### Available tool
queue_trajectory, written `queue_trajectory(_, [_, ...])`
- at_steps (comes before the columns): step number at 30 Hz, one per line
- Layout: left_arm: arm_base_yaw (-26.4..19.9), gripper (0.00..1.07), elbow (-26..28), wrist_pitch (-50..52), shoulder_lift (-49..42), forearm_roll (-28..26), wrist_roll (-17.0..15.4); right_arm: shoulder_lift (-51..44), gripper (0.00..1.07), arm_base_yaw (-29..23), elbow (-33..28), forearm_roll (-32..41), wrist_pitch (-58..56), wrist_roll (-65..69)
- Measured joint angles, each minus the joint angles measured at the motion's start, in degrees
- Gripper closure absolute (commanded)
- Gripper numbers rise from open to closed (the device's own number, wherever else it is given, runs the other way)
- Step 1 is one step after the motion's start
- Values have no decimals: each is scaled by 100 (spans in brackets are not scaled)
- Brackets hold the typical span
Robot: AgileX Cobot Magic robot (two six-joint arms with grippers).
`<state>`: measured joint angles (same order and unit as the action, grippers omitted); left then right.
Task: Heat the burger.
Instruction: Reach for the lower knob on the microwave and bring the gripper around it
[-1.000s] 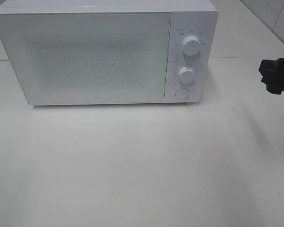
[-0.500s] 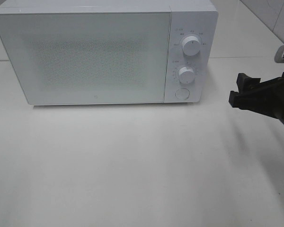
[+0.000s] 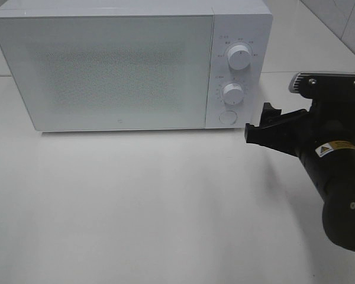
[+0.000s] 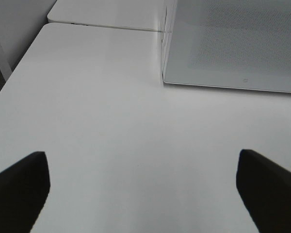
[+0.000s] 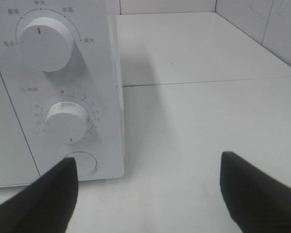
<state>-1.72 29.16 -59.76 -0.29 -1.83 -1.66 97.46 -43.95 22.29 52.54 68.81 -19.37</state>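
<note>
Early days — boxy white microwave (image 3: 106, 71) shut, burger not visible; black right gripper (image 3: 261, 123), jaws wide, sits by its round white button (image 3: 227, 116) — left gripper (image 4: 140, 154) wide too.

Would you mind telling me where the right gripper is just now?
In the exterior high view, the right gripper is on the right side, open, just to the right of the white microwave and level with its round button, without touching it.

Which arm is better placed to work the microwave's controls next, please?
Probably right: the right gripper, open, is beside the microwave's round button and knobs; the left gripper faces the door's far corner.
</note>
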Motion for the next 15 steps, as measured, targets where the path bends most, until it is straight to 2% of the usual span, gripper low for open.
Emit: queue_trajectory(15, [0,4,0,0,0,0,0,573,31,0,625,-126,29,57])
